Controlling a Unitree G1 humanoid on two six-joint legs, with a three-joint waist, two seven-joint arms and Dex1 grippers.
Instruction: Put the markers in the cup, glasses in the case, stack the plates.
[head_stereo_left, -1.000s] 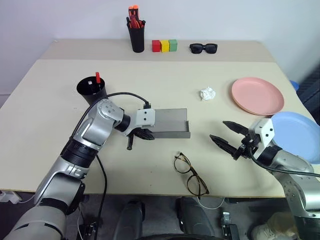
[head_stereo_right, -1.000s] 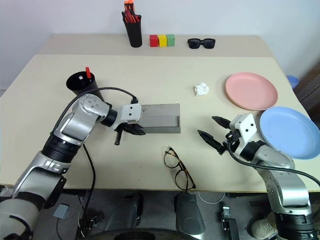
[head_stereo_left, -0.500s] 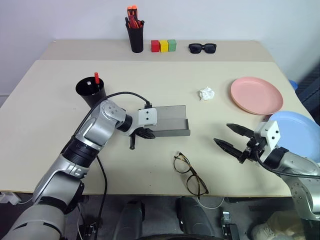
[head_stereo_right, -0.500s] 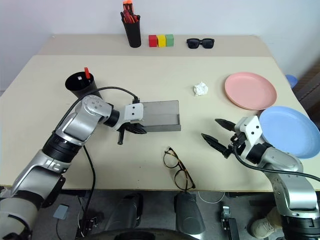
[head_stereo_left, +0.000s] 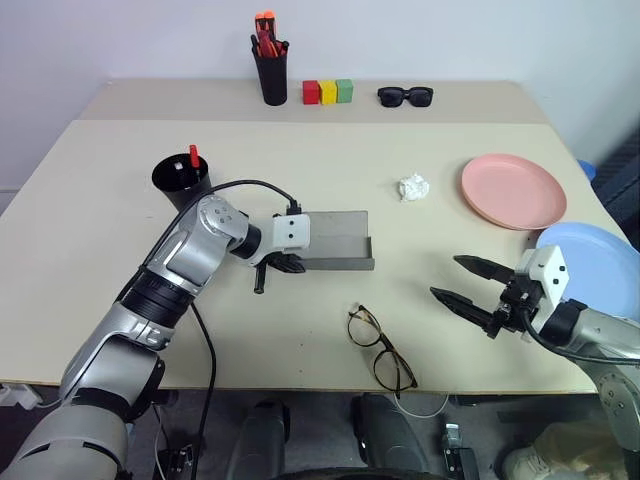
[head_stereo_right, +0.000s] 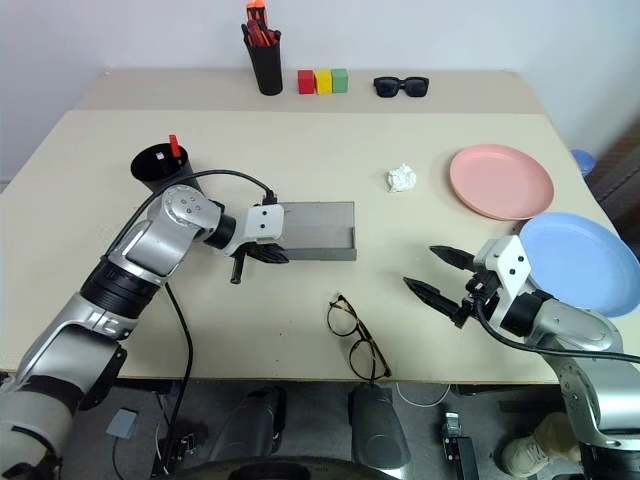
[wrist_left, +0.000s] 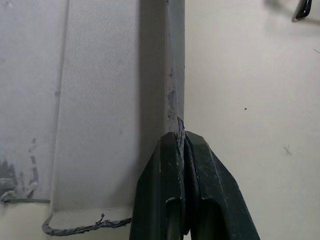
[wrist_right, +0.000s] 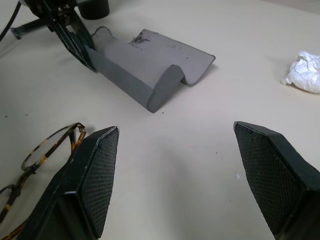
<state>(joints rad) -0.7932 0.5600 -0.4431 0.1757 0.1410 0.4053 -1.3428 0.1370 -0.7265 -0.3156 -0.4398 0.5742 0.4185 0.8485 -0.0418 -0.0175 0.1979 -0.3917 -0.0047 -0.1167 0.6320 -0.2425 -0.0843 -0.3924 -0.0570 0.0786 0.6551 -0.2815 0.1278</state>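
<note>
Case (head_stereo_left: 335, 241) open mid-tabletop; left claw (wrist_left: 179, 145) pinched on its near wall edge. Glasses (head_stereo_left: 381, 349) just nearward of case, long axis running near-far, slightly oblique. Right claw (head_stereo_left: 470, 283) spread wide, empty, right of case; nearer arm for glasses.

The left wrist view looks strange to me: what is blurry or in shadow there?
Left wrist view: the left gripper fingers loom large and soft-edged up close, pinched on the grey case wall; a dark shadow band runs along that wall inside; the table beyond is evenly lit.
</note>
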